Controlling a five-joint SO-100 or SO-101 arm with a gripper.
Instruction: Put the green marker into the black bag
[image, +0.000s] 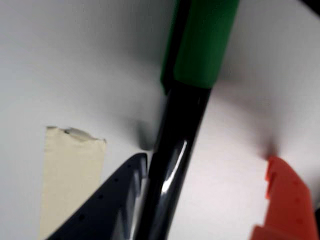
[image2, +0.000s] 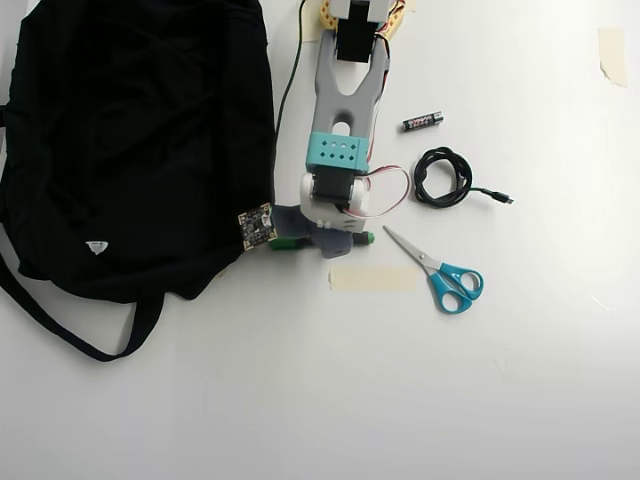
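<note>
— Since the pen must go in the bag, why is the arm low?
— Its gripper (image: 200, 200) straddles the green marker (image: 187, 105), jaws wide, not yet closed. The pen lies at three o'clock from the black bag (image2: 130, 140).
— Counts?
— One battery (image2: 422, 121), cable (image2: 442, 176), scissors (image2: 440, 270), two tape (image2: 372, 278) strips.

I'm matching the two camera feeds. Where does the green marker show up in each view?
Wrist view: the green marker runs from top centre to the bottom edge, between the claw fingers.
Overhead view: only its green ends peek out beside the claw, near the black bag.
Shared landmark: the strip of masking tape.
</note>
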